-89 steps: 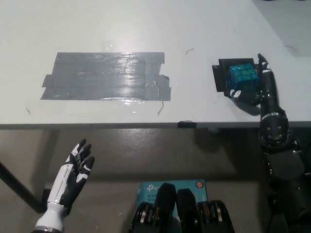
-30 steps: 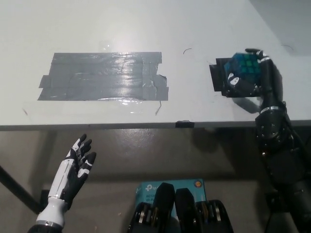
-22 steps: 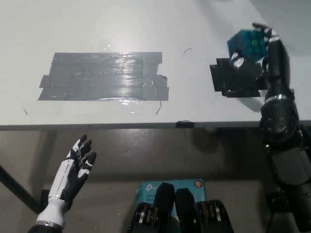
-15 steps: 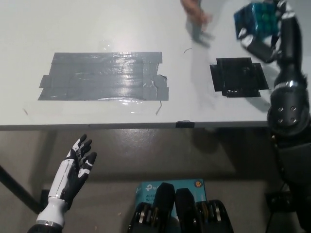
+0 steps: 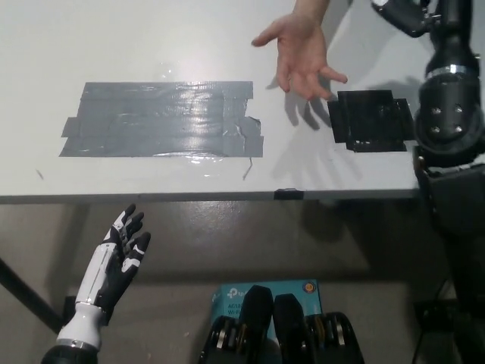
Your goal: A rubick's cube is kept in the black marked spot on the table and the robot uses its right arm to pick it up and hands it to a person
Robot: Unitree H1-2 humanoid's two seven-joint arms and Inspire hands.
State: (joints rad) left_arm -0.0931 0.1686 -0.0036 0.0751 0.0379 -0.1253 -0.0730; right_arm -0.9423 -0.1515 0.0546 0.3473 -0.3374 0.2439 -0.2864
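My black right arm (image 5: pixel 449 91) reaches up along the right edge, and only the lower part of my right hand (image 5: pixel 403 13) shows at the top edge. The Rubik's cube it carried is above the picture and out of sight. The black marked spot (image 5: pixel 373 120) on the white table (image 5: pixel 151 38) is bare. A person's hand (image 5: pixel 301 54) is held palm up and empty over the table, left of my right hand and just beyond the black spot. My white left hand (image 5: pixel 114 265) rests open at the lower left, below the table's front edge.
A wide patch of grey tape (image 5: pixel 163 119) covers the table's middle left. A small dark clip (image 5: pixel 288 193) sits on the front edge. A teal box (image 5: pixel 265 292) lies on the floor below.
My right hand has lifted the cube off the black spot and carried it up past the top edge. A person's hand has come in from the top and spread out, palm up.
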